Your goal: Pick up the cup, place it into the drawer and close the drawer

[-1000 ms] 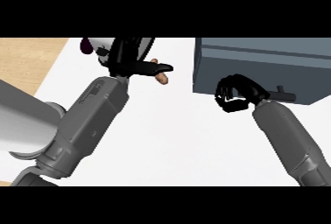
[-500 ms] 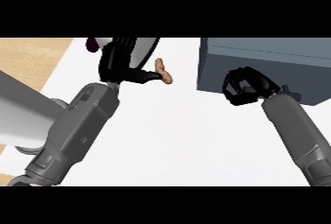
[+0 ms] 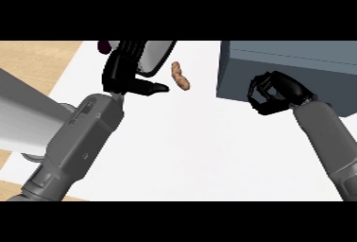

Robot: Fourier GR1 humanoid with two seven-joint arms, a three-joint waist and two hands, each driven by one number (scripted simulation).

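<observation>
A blue-grey drawer cabinet (image 3: 300,59) stands at the upper right, and no gap shows in its front. My right hand (image 3: 275,92) is against that front, fingers curled, with nothing visible inside them. At the upper left my left hand (image 3: 129,71) is open, fingers pointing away and thumb out to the right. Behind its fingers sits a pale grey, dark-rimmed vessel (image 3: 160,53), mostly hidden; I cannot tell whether it is the cup. No other cup shows.
A brown, elongated vegetable (image 3: 181,76) lies on the white counter (image 3: 202,151) between the hands. A small purple object (image 3: 105,46) peeks out at the upper left. The wooden floor (image 3: 35,61) lies beyond the counter's left edge.
My right hand has stayed at the drawer front. My left hand has slid a little left, uncovering the brown vegetable.
</observation>
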